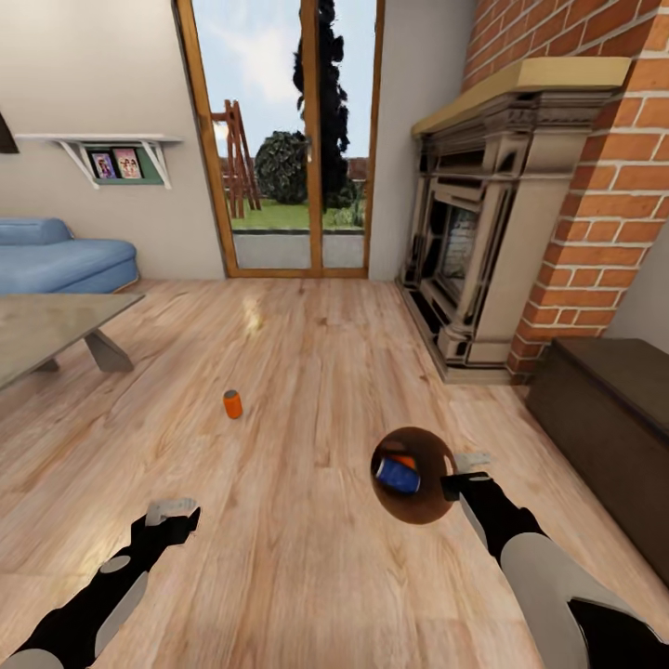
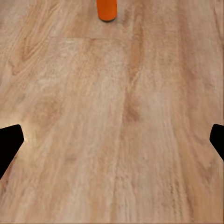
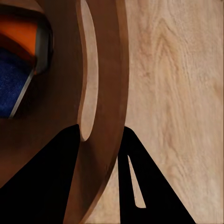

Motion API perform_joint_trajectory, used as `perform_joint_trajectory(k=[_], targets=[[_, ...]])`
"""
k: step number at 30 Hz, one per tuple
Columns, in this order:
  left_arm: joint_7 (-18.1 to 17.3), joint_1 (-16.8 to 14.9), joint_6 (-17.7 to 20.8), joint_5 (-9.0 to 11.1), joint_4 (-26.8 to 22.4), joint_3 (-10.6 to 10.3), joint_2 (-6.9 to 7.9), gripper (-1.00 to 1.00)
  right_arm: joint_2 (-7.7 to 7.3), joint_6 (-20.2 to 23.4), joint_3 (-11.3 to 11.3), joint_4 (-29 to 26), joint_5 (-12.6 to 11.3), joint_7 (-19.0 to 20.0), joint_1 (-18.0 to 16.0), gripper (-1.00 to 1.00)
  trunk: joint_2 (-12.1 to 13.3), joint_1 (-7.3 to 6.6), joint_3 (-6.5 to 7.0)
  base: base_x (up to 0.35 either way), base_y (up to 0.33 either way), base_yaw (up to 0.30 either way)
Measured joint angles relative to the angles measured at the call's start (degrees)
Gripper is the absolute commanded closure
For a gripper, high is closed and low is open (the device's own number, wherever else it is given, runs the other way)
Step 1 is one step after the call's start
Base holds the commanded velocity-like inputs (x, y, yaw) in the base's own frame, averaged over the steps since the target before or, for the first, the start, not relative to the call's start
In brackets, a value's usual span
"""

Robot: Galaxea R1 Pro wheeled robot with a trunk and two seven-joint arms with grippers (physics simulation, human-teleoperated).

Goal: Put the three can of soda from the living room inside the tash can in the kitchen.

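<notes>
I am in the living room. My right gripper (image 1: 460, 474) is shut on the rim of the tash can (image 1: 423, 506), held tilted above the floor with its brown inside facing me. Inside lie a blue can of soda (image 1: 398, 477) and an orange one (image 1: 404, 461). In the right wrist view the fingers pinch the can's wall (image 3: 105, 70), with the blue can (image 3: 11, 79) and orange can (image 3: 21, 32) beyond. Another orange can of soda (image 1: 232, 404) stands on the wood floor. My left gripper (image 1: 172, 511) hangs open short of it; the left wrist view shows that can (image 2: 107, 9) ahead.
A glass coffee table (image 1: 46, 325) and blue sofa (image 1: 56, 255) stand at the left. A fireplace (image 1: 474, 232) with a brick column (image 1: 595, 186) and a dark low bench (image 1: 613, 418) line the right side. Glass doors (image 1: 288, 139) are at the back.
</notes>
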Motion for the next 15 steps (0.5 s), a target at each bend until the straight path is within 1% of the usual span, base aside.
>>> perform_joint_trajectory(k=[15], targets=[[0.0,-0.01,-0.02,-0.08,0.0,0.0,-0.01,-1.0,-0.03,-0.12,0.11,-0.01,0.05,-0.01,0.0,1.0,0.0,0.0,0.0,0.323,0.0,0.254]])
